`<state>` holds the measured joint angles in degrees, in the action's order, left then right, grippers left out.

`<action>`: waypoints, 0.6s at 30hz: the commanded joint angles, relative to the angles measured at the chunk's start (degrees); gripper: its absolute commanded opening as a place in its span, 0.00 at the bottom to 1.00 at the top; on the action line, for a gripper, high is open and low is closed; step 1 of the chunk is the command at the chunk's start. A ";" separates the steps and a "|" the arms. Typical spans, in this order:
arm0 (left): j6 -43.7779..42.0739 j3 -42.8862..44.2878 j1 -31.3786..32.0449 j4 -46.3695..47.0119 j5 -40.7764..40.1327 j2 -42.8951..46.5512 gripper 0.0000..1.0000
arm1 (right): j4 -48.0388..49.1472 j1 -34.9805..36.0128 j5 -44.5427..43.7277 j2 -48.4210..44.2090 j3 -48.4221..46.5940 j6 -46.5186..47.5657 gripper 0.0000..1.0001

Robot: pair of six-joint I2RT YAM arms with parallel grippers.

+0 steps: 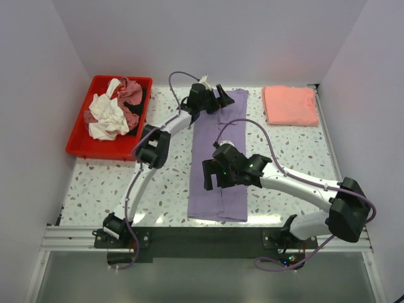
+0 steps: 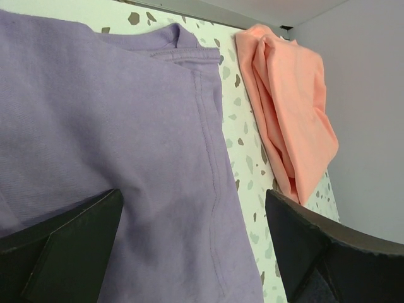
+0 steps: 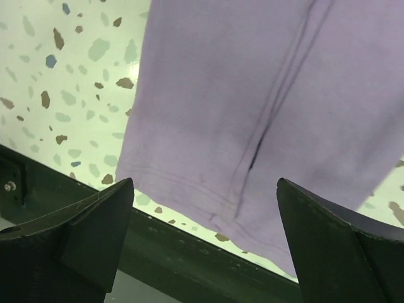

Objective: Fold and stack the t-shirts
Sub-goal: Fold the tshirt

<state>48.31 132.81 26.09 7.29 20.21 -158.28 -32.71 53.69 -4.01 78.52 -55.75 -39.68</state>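
Observation:
A large lavender-purple t-shirt (image 1: 218, 139) (image 2: 95, 113) (image 3: 252, 76) lies as a long narrow strip down the middle of the table. Above its far end, near the collar, hovers my left gripper (image 1: 218, 95) (image 2: 196, 208), open, with nothing between its fingers. My right gripper (image 1: 211, 180) (image 3: 205, 189) hangs open over the strip's near part, close to the hem, holding nothing. A salmon-pink t-shirt (image 1: 290, 105) (image 2: 290, 95) rests folded at the back right. White (image 1: 107, 117), dusty-rose (image 1: 131, 91) and dark (image 1: 140, 101) shirts lie crumpled in the tray.
The red plastic tray (image 1: 79, 148) stands at the back left. White walls close in the table on three sides. A dark metal rail (image 1: 202, 237) (image 3: 158, 252) runs along the near edge, just past the lavender hem.

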 commanded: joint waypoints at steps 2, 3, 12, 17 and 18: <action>-2.60 1.83 0.81 -3.50 -0.87 7.25 1.00 | -4.82 0.19 -9.17 -4.33 -2.09 -1.36 0.99; -3.31 1.92 0.81 -4.21 -0.78 9.19 1.00 | -5.69 0.19 -9.52 -4.95 -1.91 -1.54 0.99; -16.22 -29.06 5.89 -10.80 -3.39 48.90 1.00 | -9.48 0.01 -18.21 -13.65 2.83 -6.72 0.99; -16.86 -63.11 9.50 -8.79 -13.78 74.40 1.00 | -6.94 -0.60 -20.16 -17.95 6.96 -7.96 0.99; -15.89 -67.38 10.47 -8.70 -16.84 77.21 1.00 | -6.49 -0.61 -20.59 -18.57 7.49 -7.96 0.99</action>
<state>34.22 80.09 35.88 1.61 11.99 -85.19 -40.42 53.39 -20.16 62.61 -49.87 -45.41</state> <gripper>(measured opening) 0.997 0.987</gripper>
